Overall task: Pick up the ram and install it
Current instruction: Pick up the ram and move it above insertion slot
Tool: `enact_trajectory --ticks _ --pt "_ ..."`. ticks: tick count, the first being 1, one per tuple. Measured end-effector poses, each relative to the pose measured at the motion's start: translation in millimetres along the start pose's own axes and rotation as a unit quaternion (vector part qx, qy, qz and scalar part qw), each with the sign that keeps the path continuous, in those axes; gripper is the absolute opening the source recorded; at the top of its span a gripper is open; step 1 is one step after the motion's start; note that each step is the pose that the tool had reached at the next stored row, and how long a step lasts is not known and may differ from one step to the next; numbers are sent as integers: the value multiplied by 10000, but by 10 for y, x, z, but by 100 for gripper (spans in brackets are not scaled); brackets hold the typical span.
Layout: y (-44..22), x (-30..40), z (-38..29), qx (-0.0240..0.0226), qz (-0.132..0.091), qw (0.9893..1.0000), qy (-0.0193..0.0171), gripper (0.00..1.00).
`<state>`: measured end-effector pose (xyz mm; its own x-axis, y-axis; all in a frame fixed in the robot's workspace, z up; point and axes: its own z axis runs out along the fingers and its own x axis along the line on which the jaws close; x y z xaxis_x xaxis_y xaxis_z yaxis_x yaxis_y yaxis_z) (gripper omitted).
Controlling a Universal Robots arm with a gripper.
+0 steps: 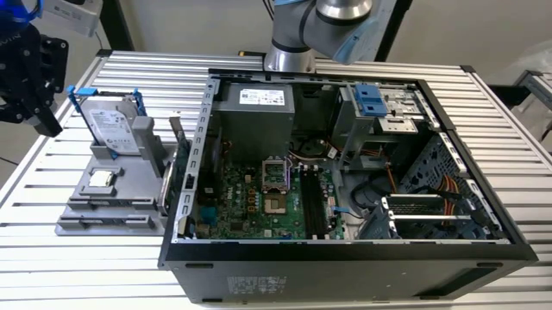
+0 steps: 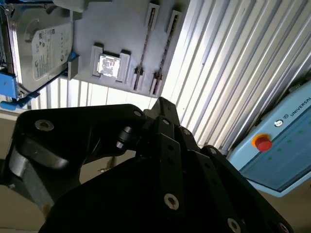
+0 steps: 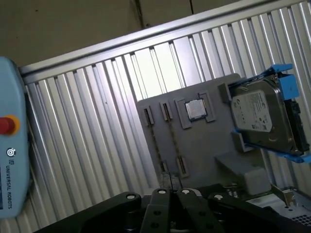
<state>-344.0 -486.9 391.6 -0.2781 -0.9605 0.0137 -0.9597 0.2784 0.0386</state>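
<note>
- The black gripper [image 1: 45, 124] hangs over the table's edge at the exterior view's left, its fingers closed together with nothing visible between them.
- The ram [image 1: 169, 177], a thin dark strip, seems to stand on edge in one of the grey fixture's long slots, well apart from the gripper.

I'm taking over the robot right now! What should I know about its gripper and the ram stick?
Gripper: the black gripper looks shut and empty. It hangs apart from the grey plastic holder tray, toward the exterior view's left.
Ram: the thin dark ram stick seems to sit edge-up in one of the tray's long slots, but it is hard to be sure.
Done: nothing has been picked up.
Left: picking it up and installing it in the open black computer case.
</note>
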Motion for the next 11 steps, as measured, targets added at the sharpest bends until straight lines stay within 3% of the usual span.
enact_trajectory --ticks 6,11 --pt "0 0 0 10 -220 9998 7 0" --pt "0 -1 -1 45 -439 9990 7 0"
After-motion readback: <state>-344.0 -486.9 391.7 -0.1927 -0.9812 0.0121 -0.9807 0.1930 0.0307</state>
